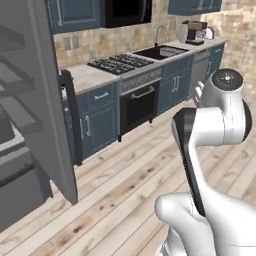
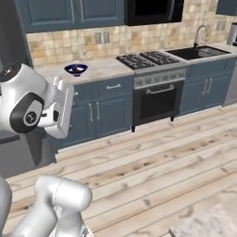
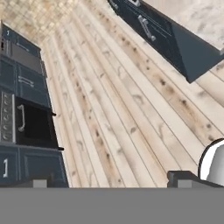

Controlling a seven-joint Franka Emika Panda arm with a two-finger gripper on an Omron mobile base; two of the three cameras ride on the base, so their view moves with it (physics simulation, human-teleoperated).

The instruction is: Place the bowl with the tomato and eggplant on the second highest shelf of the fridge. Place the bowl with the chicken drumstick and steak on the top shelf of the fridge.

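A dark blue bowl stands on the pale counter left of the stove. Its contents are too small to tell, so the tomato, eggplant, chicken drumstick and steak stay hidden. The open fridge is at the far left, its grey door swung toward me. Inside it grey shelf boards step downward: an upper one and one below it; the frame cuts off what lies above them. My gripper is open, its two dark fingertips far apart, with nothing between them. It looks down at bare wooden floor, far from the bowl.
Blue cabinets run along the back wall, with a stove over a black oven and a sink to the right. An island corner juts in across the wide plank floor.
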